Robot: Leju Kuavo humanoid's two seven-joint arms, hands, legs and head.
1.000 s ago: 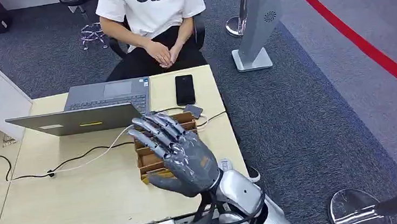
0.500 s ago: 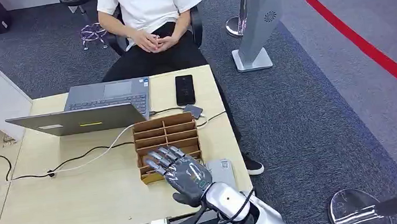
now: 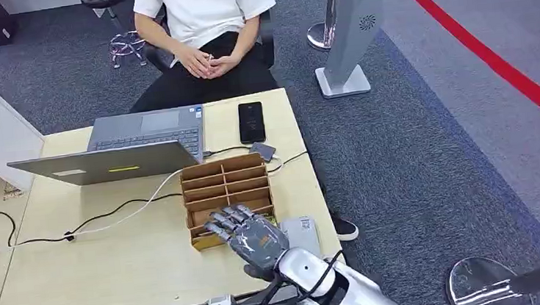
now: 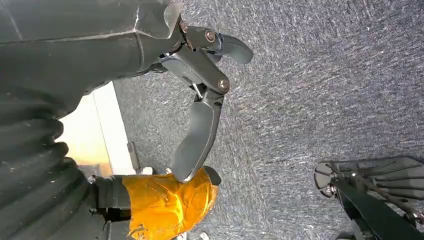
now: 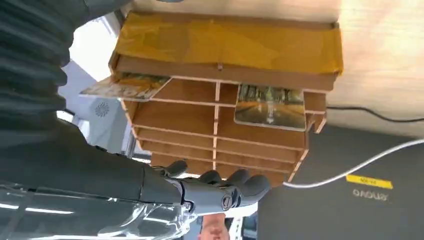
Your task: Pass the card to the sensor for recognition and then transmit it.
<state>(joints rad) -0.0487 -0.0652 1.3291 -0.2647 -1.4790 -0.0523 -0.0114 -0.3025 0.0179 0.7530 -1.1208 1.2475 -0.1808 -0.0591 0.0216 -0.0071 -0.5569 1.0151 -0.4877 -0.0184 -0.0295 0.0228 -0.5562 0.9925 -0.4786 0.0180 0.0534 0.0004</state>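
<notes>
Cards: two picture-printed cards (image 5: 270, 106) lie in the near slots of the brown wooden slotted organiser (image 3: 226, 187) on the pale wooden desk (image 3: 114, 262).
Right hand (image 3: 248, 235): fingers spread, holding nothing, just above the organiser's near edge; a second ago it was higher and farther forward over it.
Left hand (image 4: 200, 100): hangs over grey carpet (image 4: 325, 90), fingers apart, empty.
Sensor: small grey reader (image 3: 301, 232) just beside the organiser.

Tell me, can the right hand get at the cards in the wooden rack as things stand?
Probably yes. The right hand hovers open over the near end of the wooden rack, and two cards stand in its slots with nothing covering them.
</notes>
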